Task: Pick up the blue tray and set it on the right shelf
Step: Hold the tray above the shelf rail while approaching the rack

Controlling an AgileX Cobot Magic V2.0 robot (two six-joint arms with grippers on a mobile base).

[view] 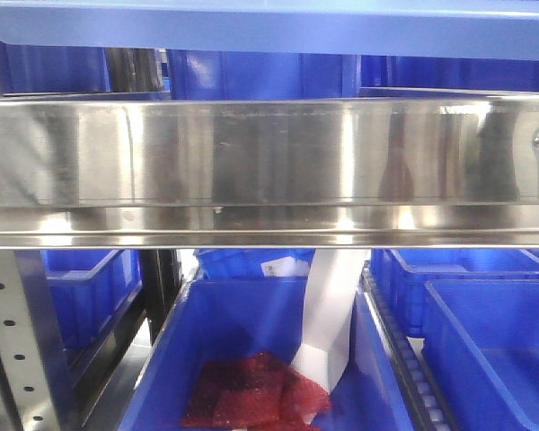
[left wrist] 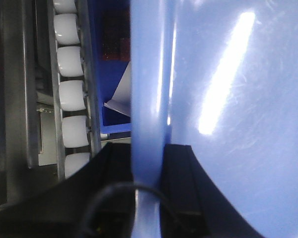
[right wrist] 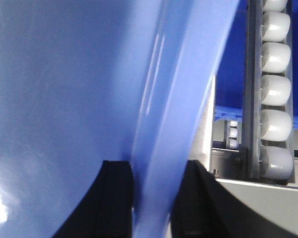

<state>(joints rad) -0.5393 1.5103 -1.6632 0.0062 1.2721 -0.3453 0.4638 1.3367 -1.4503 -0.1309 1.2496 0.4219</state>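
Note:
The blue tray (left wrist: 228, 99) fills the left wrist view, glossy and light blue. My left gripper (left wrist: 148, 148) is shut on its rim, one black finger on each side of the wall. In the right wrist view the tray (right wrist: 64, 89) fills the left side, and my right gripper (right wrist: 156, 166) is shut on its rim in the same way. In the front view a light blue band (view: 269, 27) runs along the top edge; it looks like the tray, held above the right shelf's stainless front rail (view: 269, 153). A grey perforated upright (view: 18, 359) stands at lower left.
Below the rail stand deep dark-blue bins; the middle one (view: 207, 323) holds a red mesh bag (view: 251, 395) and a white paper strip (view: 328, 314). More bins stand at right (view: 485, 341) and left (view: 90, 296). White roller tracks (left wrist: 72, 89) (right wrist: 275, 89) run beside the tray.

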